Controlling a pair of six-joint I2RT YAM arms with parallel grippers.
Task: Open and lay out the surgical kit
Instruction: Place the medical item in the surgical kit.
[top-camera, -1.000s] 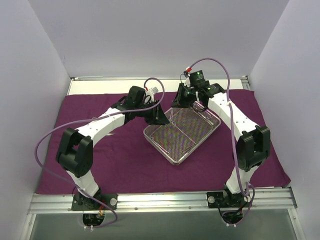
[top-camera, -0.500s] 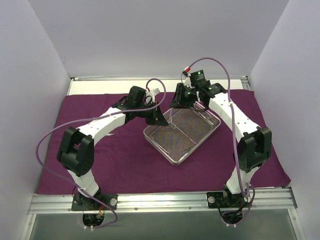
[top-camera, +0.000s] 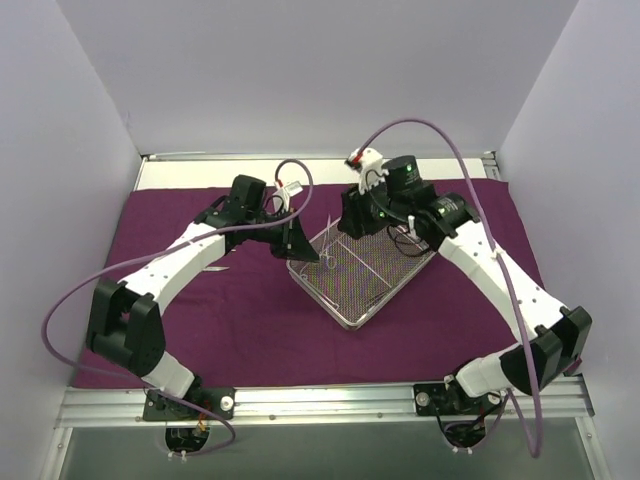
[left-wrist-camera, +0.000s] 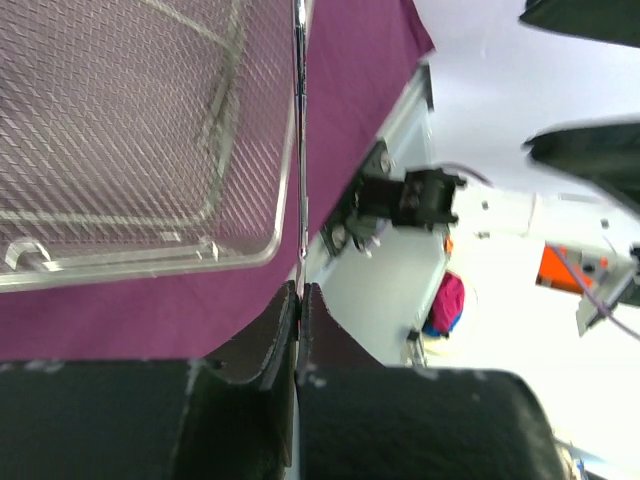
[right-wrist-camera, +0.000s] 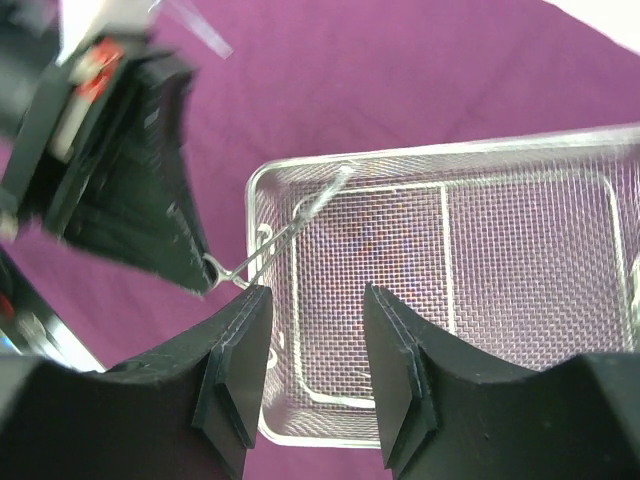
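The dark purple cloth wrap (top-camera: 230, 310) lies spread flat. The silver wire-mesh tray (top-camera: 400, 275) sits on it at the centre, turned at an angle. My left gripper (top-camera: 305, 245) is at the tray's left corner, shut on a thin silver scissor-like instrument (top-camera: 325, 243) held above the tray edge. In the left wrist view the instrument (left-wrist-camera: 300, 150) runs straight out from the shut jaws (left-wrist-camera: 300, 290) beside the tray (left-wrist-camera: 150, 262). My right gripper (top-camera: 352, 222) hovers open and empty over the tray's far-left part (right-wrist-camera: 315, 340); the instrument (right-wrist-camera: 290, 235) shows just ahead of it.
A white table strip (top-camera: 200, 172) lies behind the cloth and an aluminium rail (top-camera: 330, 402) runs along the front. White walls close in the back and both sides. Purple cables (top-camera: 420, 125) loop above both arms.
My left gripper has drawn back left with the instrument, lifting it at the tray's left corner. My right arm has swung its elbow out right, and its gripper has shifted over the tray.
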